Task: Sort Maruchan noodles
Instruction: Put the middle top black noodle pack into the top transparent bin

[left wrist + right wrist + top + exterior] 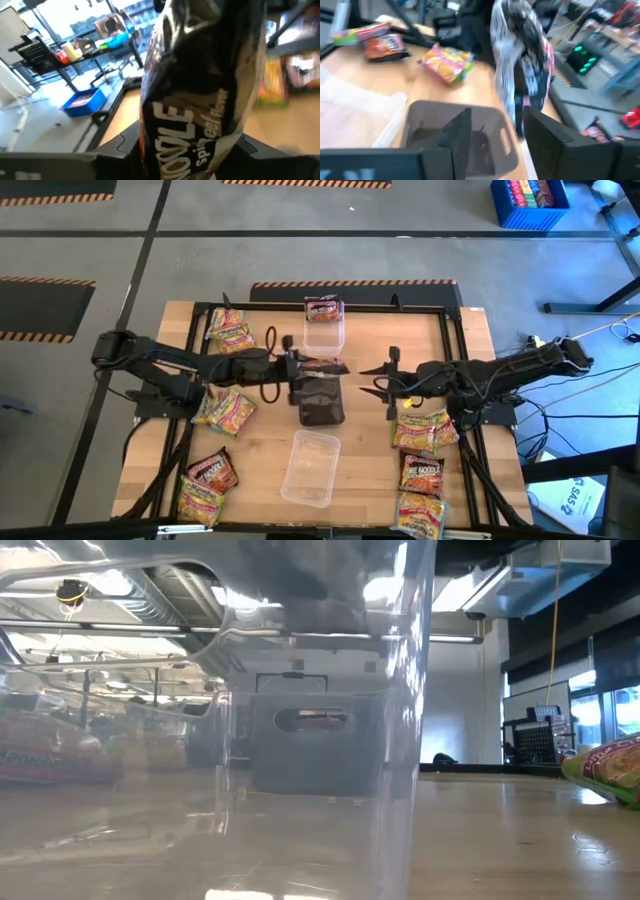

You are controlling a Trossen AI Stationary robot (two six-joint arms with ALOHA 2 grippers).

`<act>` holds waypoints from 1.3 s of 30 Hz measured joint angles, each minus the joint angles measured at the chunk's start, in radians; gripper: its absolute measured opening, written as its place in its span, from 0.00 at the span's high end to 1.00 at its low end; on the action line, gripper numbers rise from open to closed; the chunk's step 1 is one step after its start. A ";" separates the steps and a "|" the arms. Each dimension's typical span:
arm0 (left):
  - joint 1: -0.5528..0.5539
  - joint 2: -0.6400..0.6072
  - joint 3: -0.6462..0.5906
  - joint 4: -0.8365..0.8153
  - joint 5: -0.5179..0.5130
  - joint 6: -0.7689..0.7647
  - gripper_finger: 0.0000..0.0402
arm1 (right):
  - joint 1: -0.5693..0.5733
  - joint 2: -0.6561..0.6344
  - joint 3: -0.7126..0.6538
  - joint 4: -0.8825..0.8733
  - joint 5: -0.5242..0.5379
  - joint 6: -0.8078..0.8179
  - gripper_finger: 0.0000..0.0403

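At centre frame in the high view, the left gripper [296, 367] pinches a dark brown-red plastic noodle packet [322, 366] over the dark grey rectangular bin [320, 404], presumably its sorting spot. Right of it, the right gripper [375, 377] stands part-open, holding nothing.

- Table [470, 380]: pale wood top, black frame along its edges.
- Packet [200, 100] just above the grey bin: glossy dark brown-black, white lettering.
- Bin [321, 402]: dark grey.
- Trays either side of the bin [324, 336] [310, 468]: clear, colourless plastic.
- Packets left of the bin [224, 409]: yellow-pink with green; one beyond them [212, 472] dark red-brown.
- Packets right of the bin [424, 430]: yellow and orange.
- Floor tape [350, 283] behind the table: orange and black stripes.
- Crate [528, 202] far behind the table: blue.
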 joint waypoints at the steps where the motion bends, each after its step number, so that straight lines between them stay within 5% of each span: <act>1: -0.012 -0.020 -0.001 -0.026 -0.022 0.024 0.59 | 0.000 -0.015 0.000 -0.048 -0.013 0.027 0.58; 6: -0.069 -0.054 -0.001 -0.078 -0.145 0.201 0.59 | -0.001 -0.034 -0.046 -0.069 -0.049 0.119 0.57; 10: -0.089 -0.036 -0.001 -0.086 -0.253 0.501 0.59 | -0.025 -0.007 -0.142 0.112 -0.119 0.163 0.57; 18: -0.080 0.043 -0.001 -0.055 -0.469 0.926 0.59 | -0.296 0.013 -0.246 0.370 -0.483 0.441 0.57; 24: -0.089 0.074 -0.001 0.004 -0.465 0.970 0.59 | -0.479 0.013 -0.230 0.345 -0.659 0.590 0.57; 35: -0.092 0.074 -0.001 0.062 -0.456 0.992 0.59 | -0.531 0.028 -0.188 0.350 -0.646 0.699 0.56; 39: -0.089 0.074 -0.001 0.065 -0.404 0.992 0.59 | -0.531 0.088 -0.185 0.372 -0.651 0.790 0.48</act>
